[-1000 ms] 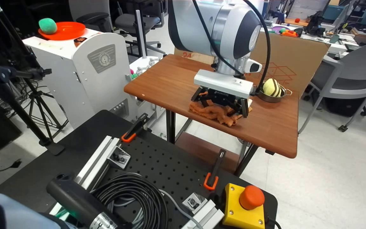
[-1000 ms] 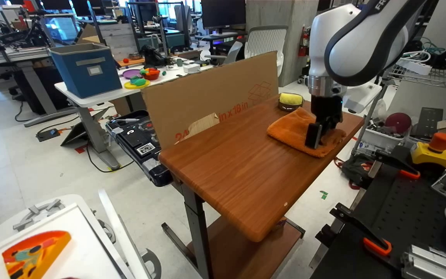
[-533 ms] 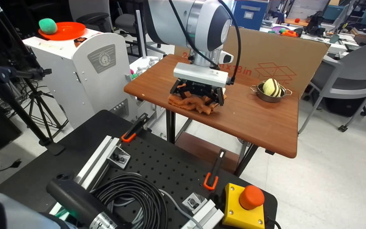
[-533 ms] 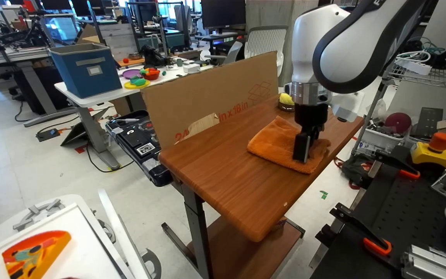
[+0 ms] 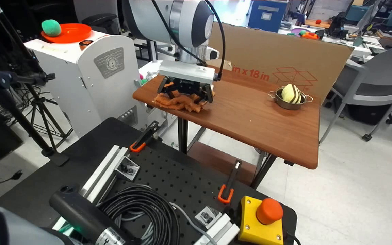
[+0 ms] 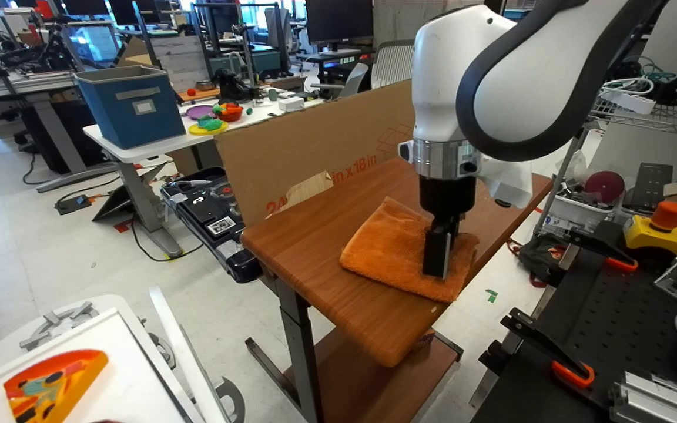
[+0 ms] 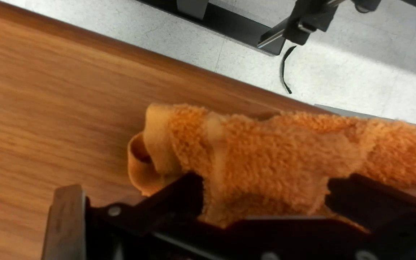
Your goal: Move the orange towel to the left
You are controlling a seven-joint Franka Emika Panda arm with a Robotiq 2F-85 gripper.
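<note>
The orange towel [image 5: 179, 102] lies on the brown table near its left end and front edge in an exterior view. It also shows in an exterior view [image 6: 382, 252], mostly flat with one side under the gripper. My gripper [image 5: 186, 97] points straight down into the towel; it also shows in an exterior view [image 6: 438, 267]. In the wrist view the two black fingers of the gripper [image 7: 267, 182] stand apart with bunched towel [image 7: 265, 155] lying between them. The fingertips are partly hidden in the cloth.
The table [image 5: 250, 127] has a cardboard panel [image 5: 260, 51] along its back edge. A small metal pan [image 5: 288, 104] with a yellow striped ball [image 5: 290, 93] stands at the right. A black cart [image 5: 182, 177] with an emergency stop [image 5: 262, 221] stands in front.
The gripper and towel have slid together along the table, leftward in an exterior view, away from the pan. The fingers stay in the towel. The pan has not moved.
</note>
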